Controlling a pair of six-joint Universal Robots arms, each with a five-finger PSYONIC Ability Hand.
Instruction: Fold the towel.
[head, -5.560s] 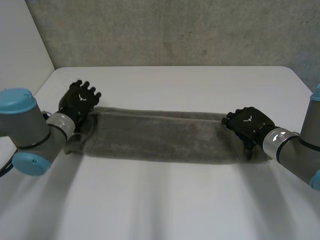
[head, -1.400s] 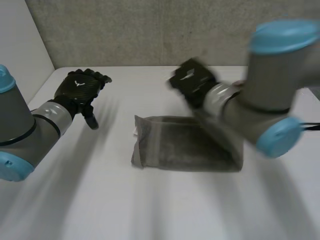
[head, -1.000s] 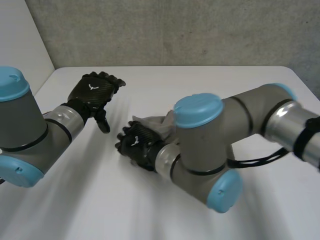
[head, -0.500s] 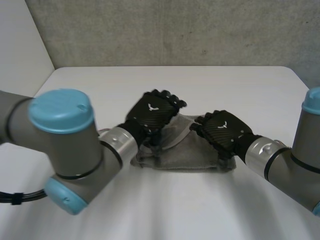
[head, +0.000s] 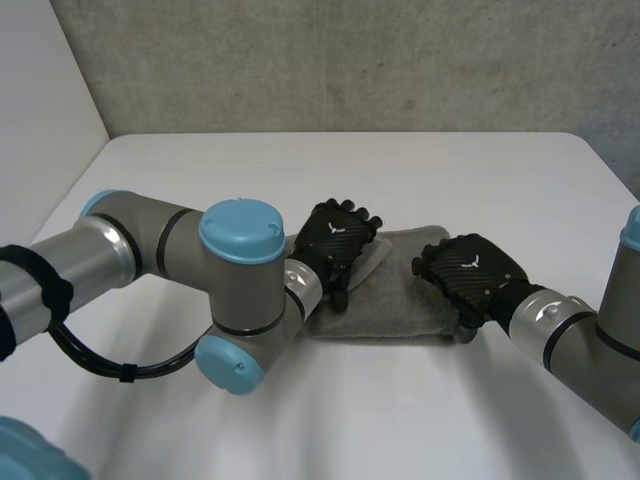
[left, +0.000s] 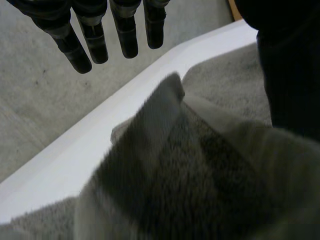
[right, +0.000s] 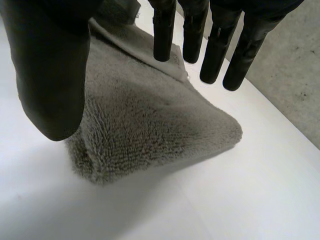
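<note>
A white table (head: 300, 170) with rounded far corners stands against a rough grey concrete wall (head: 350, 60). A plain white panel (head: 40, 90) closes off the left side.

There is one towel (head: 400, 305), grey and fluffy. It is folded into a short thick bundle and lies flat near the middle of the table, a little toward the right arm's side. There are two arms (head: 200, 270) and two hands.

The left arm bends across the front of the table. The left hand (head: 338, 238) sits on the towel's left end, palm down. Its fingers are spread and straight over the top layer and its thumb points down at the near edge. In the left wrist view the fingers (left: 127, 35) reach out straight and apart, past the cloth and toward the table's far edge (left: 75, 150). The towel (left: 200, 175) is humped up in a ridge under the palm, and the fingers are not closed on it.

The right hand (head: 468, 272) is at the towel's right end, over the near corner. In the right wrist view its fingers (right: 215, 50) hang straight and slightly apart, with the thumb (right: 50, 75) well away from them. The hand is wide open and holds nothing. Under it the rounded, folded corner of the towel (right: 150, 125) rests on the table (right: 225, 200). A thinner top layer lies across the towel further in.
</note>
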